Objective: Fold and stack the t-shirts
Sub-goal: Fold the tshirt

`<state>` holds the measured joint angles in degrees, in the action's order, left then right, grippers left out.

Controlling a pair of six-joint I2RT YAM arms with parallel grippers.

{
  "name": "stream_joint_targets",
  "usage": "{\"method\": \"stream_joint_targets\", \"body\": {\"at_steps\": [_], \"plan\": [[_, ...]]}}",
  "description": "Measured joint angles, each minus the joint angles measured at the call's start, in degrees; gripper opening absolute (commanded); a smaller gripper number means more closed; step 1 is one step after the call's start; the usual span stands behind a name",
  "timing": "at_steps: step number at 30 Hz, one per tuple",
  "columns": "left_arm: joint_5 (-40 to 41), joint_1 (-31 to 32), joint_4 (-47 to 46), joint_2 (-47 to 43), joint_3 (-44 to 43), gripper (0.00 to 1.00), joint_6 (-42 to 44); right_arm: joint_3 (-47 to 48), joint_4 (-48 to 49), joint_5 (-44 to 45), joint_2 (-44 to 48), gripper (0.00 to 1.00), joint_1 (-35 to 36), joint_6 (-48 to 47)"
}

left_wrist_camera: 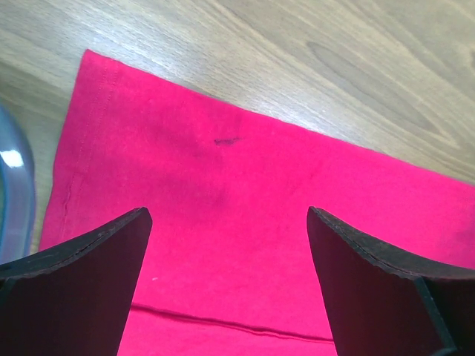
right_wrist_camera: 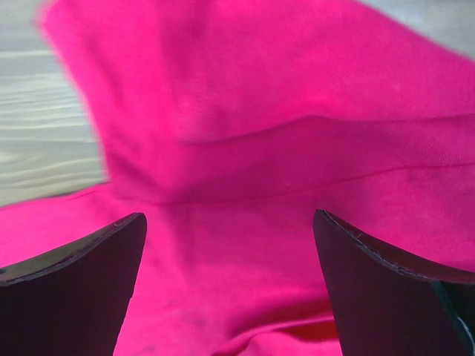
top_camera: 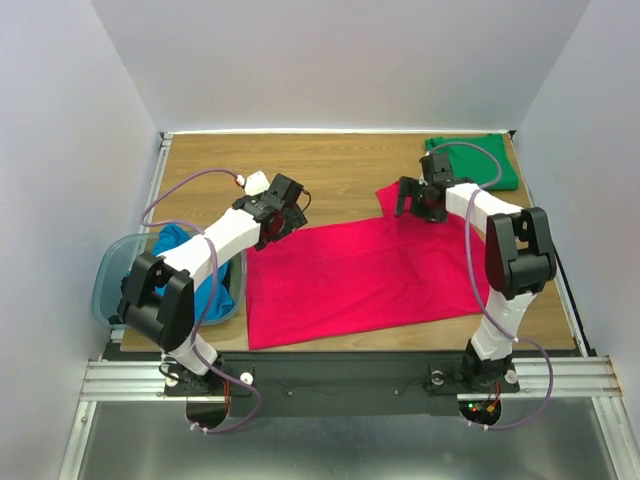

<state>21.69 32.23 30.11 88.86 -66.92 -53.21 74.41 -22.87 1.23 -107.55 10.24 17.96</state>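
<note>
Lying flat mid-frame is the crimson-pink cloth t-shirt (top_camera: 350,285); left gripper (top_camera: 287,217) and right gripper (top_camera: 410,203) hang wide-jawed over its far edge. Pinch both corners together and draw evenly, I'd say. The folded emerald green t-shirt (top_camera: 478,162) sits upper right.

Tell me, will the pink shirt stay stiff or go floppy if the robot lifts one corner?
Probably floppy: the pink shirt lies thin and flat on the table, and its far corner is bunched into soft folds. Lifted, it would likely droop. Pushed, it would probably wrinkle rather than slide whole.
</note>
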Motion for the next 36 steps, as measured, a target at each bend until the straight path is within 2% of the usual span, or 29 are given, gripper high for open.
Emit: {"method": "stream_joint_targets", "body": {"at_steps": [7,15,26,31,36], "plan": [[-0.98,-0.50,-0.44,3.48,-0.63,0.98,2.08,0.17,0.46,3.54,-2.71,1.00,-0.63,3.43],[-0.92,-1.31,-0.76,6.73,-4.68,0.98,5.18,-0.92,2.05,4.61,-2.32,1.00,-5.27,6.32],[-0.39,-5.38,1.18,15.78,-13.07,0.98,6.56,-0.20,1.31,-0.22,-2.21,1.00,-8.35,5.29],[0.66,-8.70,2.86,20.00,-14.88,0.93,5.29,-0.22,-0.66,-1.92,1.60,1.00,-8.33,4.42],[1.55,-9.07,4.37,24.55,-18.08,0.81,4.66,-0.22,-0.61,-1.90,7.87,1.00,-8.35,4.24]]}}
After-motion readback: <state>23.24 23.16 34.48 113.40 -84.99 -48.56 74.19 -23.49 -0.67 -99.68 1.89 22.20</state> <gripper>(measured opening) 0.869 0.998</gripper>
